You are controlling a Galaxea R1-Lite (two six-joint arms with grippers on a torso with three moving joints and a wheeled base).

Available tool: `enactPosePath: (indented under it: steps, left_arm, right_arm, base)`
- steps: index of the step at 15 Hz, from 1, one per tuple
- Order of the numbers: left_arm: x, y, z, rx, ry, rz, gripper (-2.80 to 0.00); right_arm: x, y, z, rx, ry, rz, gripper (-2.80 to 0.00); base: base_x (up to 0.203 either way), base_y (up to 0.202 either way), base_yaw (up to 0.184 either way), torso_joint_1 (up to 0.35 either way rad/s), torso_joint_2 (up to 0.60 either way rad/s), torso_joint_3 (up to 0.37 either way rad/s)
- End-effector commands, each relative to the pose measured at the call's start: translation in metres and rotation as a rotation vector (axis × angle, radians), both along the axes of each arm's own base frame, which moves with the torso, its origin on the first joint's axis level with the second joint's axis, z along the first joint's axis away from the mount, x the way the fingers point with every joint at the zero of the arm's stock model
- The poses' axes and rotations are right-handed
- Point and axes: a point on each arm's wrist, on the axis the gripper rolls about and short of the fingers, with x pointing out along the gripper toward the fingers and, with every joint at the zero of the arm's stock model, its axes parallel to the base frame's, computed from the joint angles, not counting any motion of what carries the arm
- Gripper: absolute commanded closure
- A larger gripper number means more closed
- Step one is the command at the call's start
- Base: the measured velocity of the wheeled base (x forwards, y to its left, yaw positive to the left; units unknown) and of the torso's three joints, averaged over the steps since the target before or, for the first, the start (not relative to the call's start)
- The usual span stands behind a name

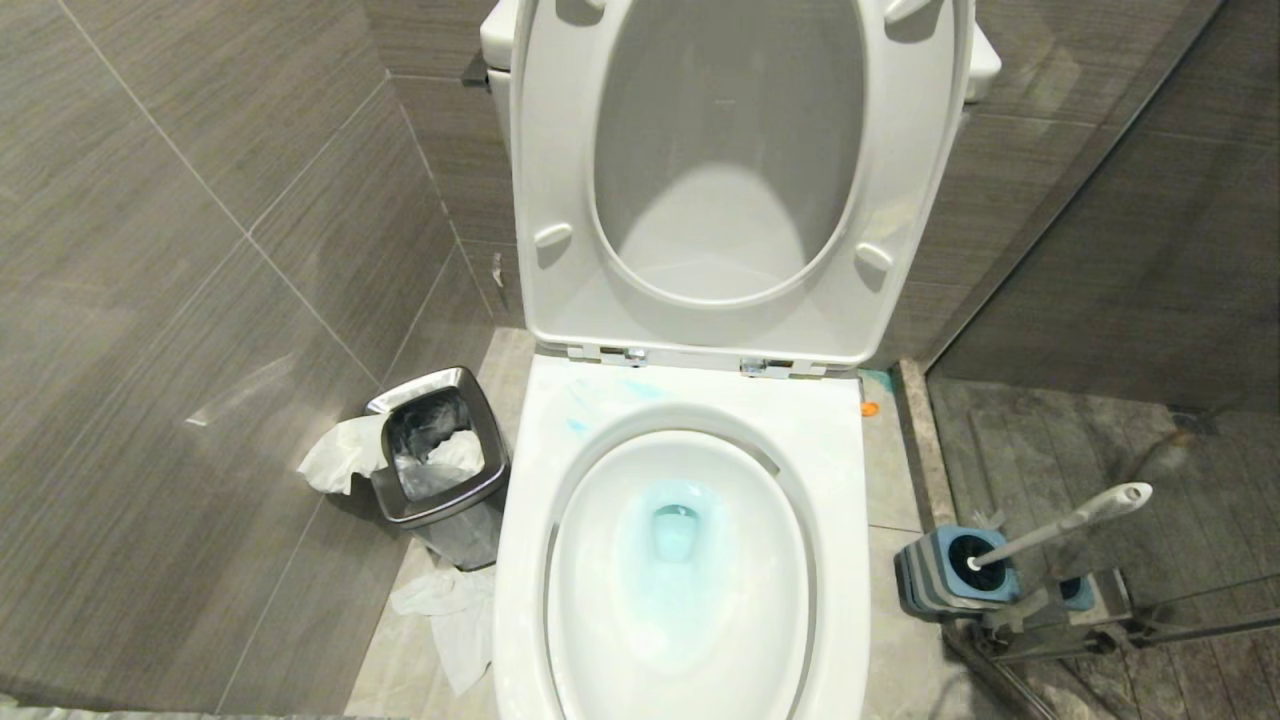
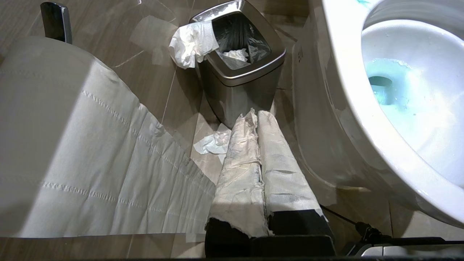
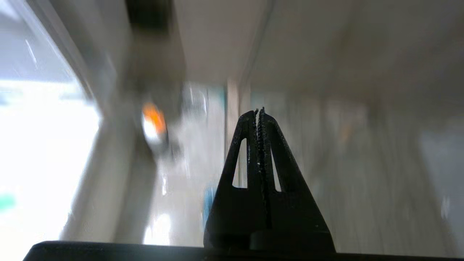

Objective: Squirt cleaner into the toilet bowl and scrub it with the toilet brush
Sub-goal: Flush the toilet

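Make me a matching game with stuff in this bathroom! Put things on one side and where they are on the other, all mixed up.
Things:
1. toilet brush
2. blue cleaner
3. waste bin
4. toilet seat

Places or states:
A. flipped up
B. left of the toilet
C. in its holder, right of the toilet
D. in the bowl water

Pairs: 1-C, 2-D, 3-B, 4-A

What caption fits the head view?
Blue cleaner tints the open toilet bowl; the toilet brush waits in its holder.

Blue cleaner (image 1: 672,530) tints the open toilet bowl (image 1: 680,590); toilet brush (image 1: 1060,528) apparently holstered.
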Motion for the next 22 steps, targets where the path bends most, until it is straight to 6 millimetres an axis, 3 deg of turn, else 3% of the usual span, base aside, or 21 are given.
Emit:
enactPosePath:
  steps: [1, 4, 8, 12, 15, 16, 22]
  left_arm:
    - [0.000, 0.000, -0.001, 0.001, 0.003, 0.000, 0.00]
    - [0.000, 0.000, 0.000, 0.000, 0.002, -0.001, 0.00]
    - [0.000, 0.000, 0.000, 0.000, 0.002, 0.001, 0.00]
    - [0.000, 0.000, -0.001, 0.000, 0.004, -0.001, 0.00]
    - [0.000, 0.000, -0.001, 0.000, 0.005, 0.002, 0.00]
    - [0.000, 0.000, -0.001, 0.000, 0.004, 0.002, 0.00]
    - [0.000, 0.000, 0.000, -0.002, 0.002, 0.001, 0.00]
  right_arm:
    - [-0.021, 0.008, 0.047, -0.037, -0.200, 0.028, 0.00]
    - [-0.053, 0.014, 0.079, -0.058, -0.329, 0.038, 0.00]
    - [-0.109, 0.024, 0.087, -0.061, -0.370, 0.068, 0.00]
    - [-0.170, 0.031, 0.073, -0.060, -0.389, 0.086, 0.00]
    - [-0.213, 0.036, 0.040, -0.056, -0.372, 0.088, 0.00]
    - [-0.219, 0.037, 0.032, -0.046, -0.355, 0.082, 0.00]
    - [-0.207, 0.035, 0.015, -0.012, -0.268, 0.068, 0.00]
  base:
    - [0.000, 0.000, 0.000, 0.000, 0.00, 0.000]
    - [0.000, 0.000, 0.000, 0.000, 0.00, 0.000]
    - [0.000, 0.000, 0.000, 0.000, 0.00, 0.000]
    - [0.000, 0.000, 0.000, 0.000, 0.00, 0.000]
    - [0.000, 0.000, 0.000, 0.000, 0.00, 0.000]
    - [0.000, 0.000, 0.000, 0.000, 0.00, 0.000]
    - [0.000, 0.000, 0.000, 0.000, 0.00, 0.000]
